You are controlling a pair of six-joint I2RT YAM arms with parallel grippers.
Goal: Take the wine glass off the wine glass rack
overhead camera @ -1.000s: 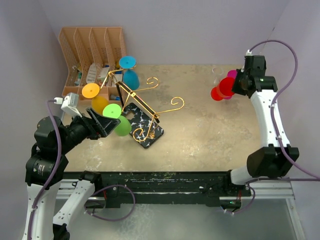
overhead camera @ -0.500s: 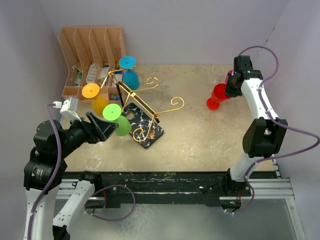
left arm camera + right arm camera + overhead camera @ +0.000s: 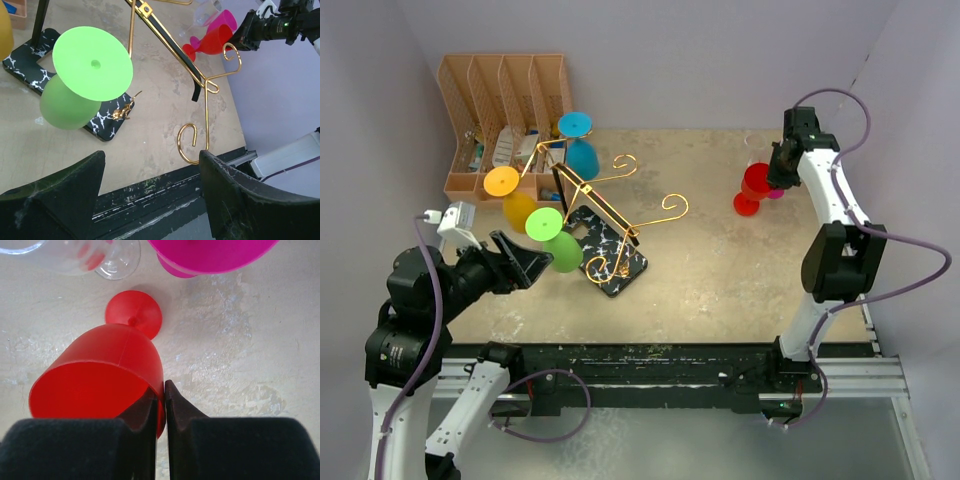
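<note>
Right claw (image 3: 162, 390) pinched on rim of red wine glass (image 3: 100, 360), well apart from wine glass rack (image 3: 620, 265), left claw (image 3: 152, 157) wide open, empty, near green wine glass (image 3: 92, 62) hanging on rack

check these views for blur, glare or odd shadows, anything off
top external: even soft light, sharp all over, only faint shadows by the wine glass rack; left wrist: green glass crisp, its own jaws dark and soft along the bottom; right wrist: red glass sharp, clear glass at the top smeared, jaws near the lens blurred
</note>
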